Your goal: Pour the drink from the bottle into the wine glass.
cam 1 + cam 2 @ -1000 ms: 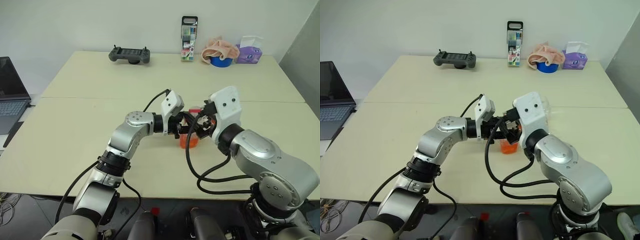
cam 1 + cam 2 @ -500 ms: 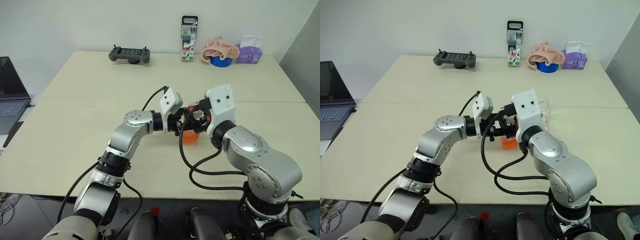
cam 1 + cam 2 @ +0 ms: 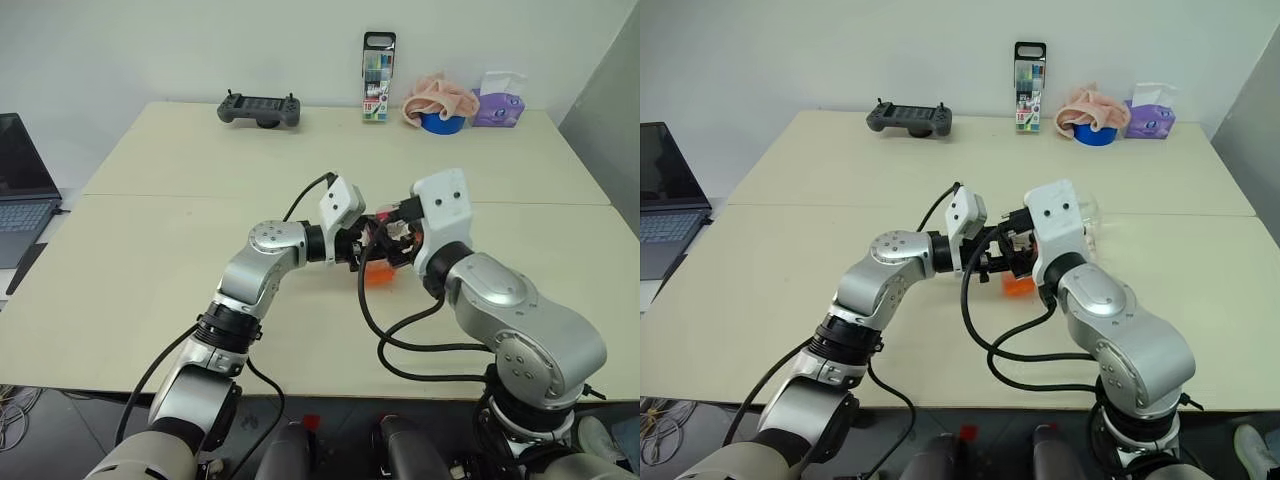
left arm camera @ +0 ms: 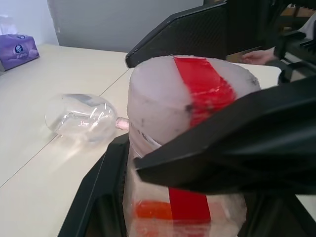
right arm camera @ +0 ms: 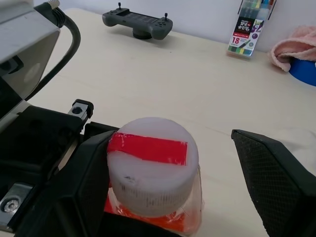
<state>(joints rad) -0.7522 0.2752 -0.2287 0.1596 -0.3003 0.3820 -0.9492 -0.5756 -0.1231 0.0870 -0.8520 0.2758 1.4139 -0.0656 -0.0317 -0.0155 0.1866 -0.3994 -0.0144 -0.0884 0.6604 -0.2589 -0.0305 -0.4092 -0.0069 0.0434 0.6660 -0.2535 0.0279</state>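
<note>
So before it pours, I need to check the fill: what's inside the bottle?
Orange drink sits low in the bottle, under its red-and-white cap, which is still on. The left gripper is shut on the bottle and covers part of the body, so the exact level is hidden.

Silver-grey arms (image 3: 262,262), white wrist housings, black cables, black pincers.

We see bottle (image 5: 163,197): clear glossy plastic; cap (image 5: 152,165) white, matt, slightly scuffed, with smooth red tape strip. Drink (image 4: 153,210): translucent orange. We see wine glass (image 4: 81,117): clear glass, shiny highlights. Right gripper (image 5: 168,173) fingers (image 5: 274,173): black matt plastic, fine textured pads. Left gripper (image 4: 197,163): black, smooth, semi-matt. Table (image 3: 150,250): pale cream, matt, smooth. We note cloth (image 3: 440,97): soft pink fabric. Controller (image 3: 260,108): dark grey matt plastic.
</note>
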